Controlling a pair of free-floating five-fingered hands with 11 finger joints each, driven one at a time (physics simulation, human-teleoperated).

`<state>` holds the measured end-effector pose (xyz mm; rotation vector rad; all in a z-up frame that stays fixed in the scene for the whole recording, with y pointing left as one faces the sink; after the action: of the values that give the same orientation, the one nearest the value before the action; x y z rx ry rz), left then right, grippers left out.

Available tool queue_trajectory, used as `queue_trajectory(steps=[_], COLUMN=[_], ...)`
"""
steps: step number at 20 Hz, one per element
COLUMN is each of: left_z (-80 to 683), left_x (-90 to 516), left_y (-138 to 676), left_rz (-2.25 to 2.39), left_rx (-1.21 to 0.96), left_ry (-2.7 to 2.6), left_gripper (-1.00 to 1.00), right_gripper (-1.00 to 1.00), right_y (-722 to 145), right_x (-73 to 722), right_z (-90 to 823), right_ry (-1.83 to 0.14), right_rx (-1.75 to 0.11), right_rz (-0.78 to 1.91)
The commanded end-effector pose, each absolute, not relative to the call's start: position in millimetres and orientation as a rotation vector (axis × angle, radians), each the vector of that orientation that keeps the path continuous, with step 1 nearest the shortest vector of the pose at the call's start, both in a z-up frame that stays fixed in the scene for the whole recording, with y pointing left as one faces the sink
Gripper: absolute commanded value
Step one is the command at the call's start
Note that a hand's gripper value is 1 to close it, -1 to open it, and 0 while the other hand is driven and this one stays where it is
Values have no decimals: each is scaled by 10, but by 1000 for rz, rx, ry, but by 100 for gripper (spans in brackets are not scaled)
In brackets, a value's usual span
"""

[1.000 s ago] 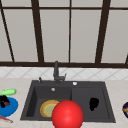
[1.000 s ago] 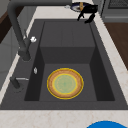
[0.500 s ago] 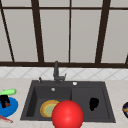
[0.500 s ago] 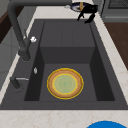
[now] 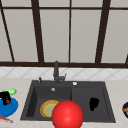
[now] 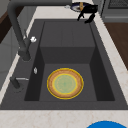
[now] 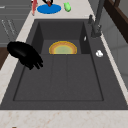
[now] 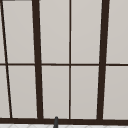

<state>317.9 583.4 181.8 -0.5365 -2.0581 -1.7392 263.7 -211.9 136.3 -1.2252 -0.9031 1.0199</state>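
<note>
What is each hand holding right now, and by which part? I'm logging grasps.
Nothing is visibly held. The right hand hangs over the sink's shallow side, fingers relaxed downward. The left hand hovers at the blue plate; any grasp there cannot be told.

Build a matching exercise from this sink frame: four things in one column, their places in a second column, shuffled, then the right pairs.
Things:
1. yellow plate
2. blue plate
3. right hand
4. faucet

Places:
A. on the counter left of the sink
B. at the sink's back edge, below the window
C. flat on the floor of the deep basin
D. in the air over the shallow right half of the sink

Pairs: 1-C, 2-A, 3-D, 4-B
</note>
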Motion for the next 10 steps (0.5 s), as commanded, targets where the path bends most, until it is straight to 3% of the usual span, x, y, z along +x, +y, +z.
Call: queue_trajectory(steps=[1,10], left_z=[1998,2292], left_x=[3179,3227], left_y=[5688,5290], left_rz=[-1734,-1741], left_rx=[-561,-548], left_ry=[-2042,-2006], left_gripper=[100,100], right_gripper=[0,0], right_y=[-2119,-2119], right_x=[2637,2637], right_z=[1363,1363], right_ry=[-903,-903], right_rx=[-1225,-1225], right_rz=[1020,1020])
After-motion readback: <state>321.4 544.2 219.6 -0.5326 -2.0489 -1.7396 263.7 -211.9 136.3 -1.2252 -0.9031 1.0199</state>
